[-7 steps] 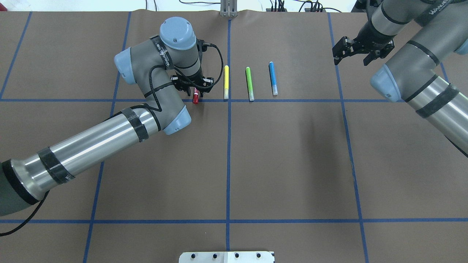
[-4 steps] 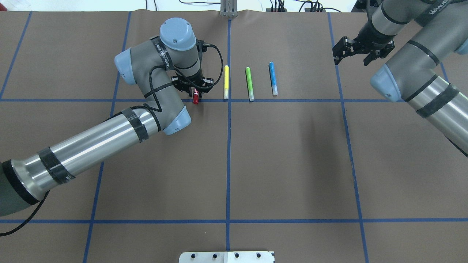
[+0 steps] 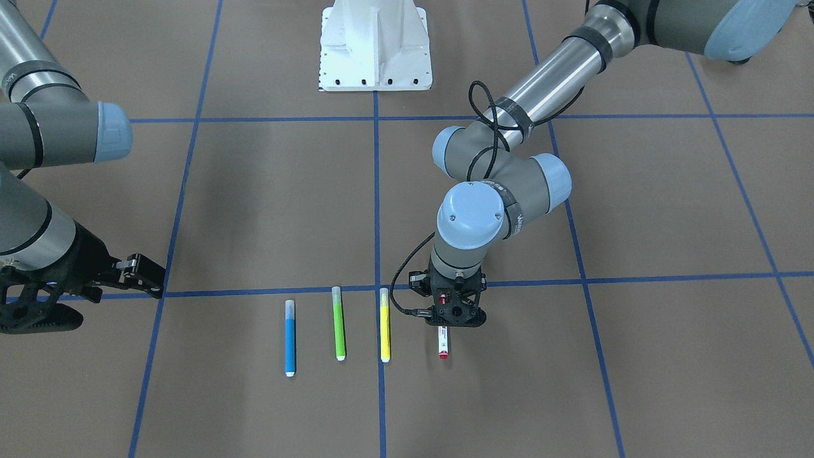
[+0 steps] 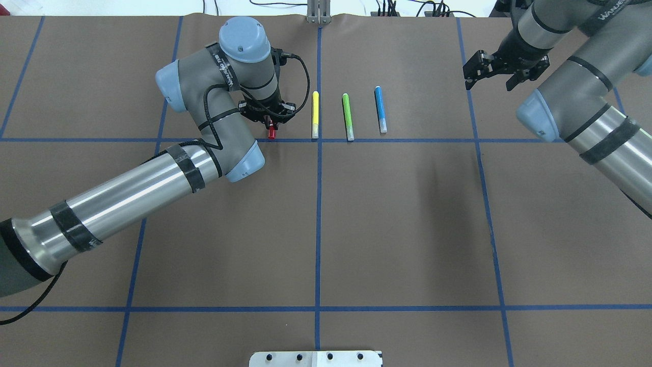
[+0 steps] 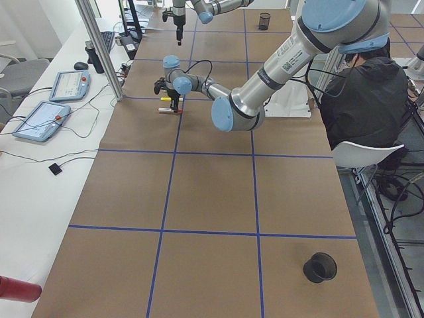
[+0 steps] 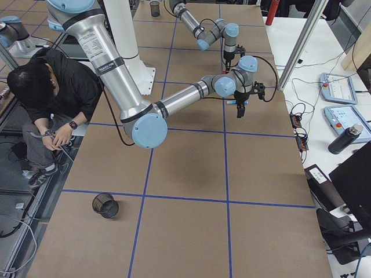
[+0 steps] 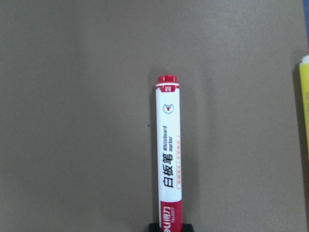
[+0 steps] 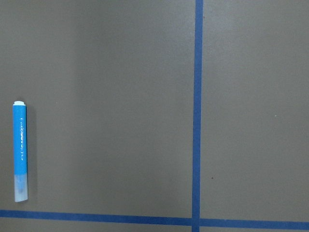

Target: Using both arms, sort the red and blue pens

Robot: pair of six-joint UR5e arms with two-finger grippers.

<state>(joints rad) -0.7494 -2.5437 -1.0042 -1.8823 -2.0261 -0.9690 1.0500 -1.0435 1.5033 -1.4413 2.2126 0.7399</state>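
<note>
The red pen, a white barrel with a red cap and printed label, is held at its cap end by my left gripper, which is shut on it. Its red cap pokes out below the wrist, and its white barrel shows in the front view. The blue pen lies flat on the brown paper, rightmost in the row, and also shows in the right wrist view. My right gripper hangs open and empty, well to the right of the blue pen.
A yellow marker and a green marker lie between the red and blue pens. A black mesh cup stands near the table's left end. A seated person is beside the table. The white robot base sits at the table's edge.
My left gripper has closed on the red pen. The right arm and the other markers have stayed put.
</note>
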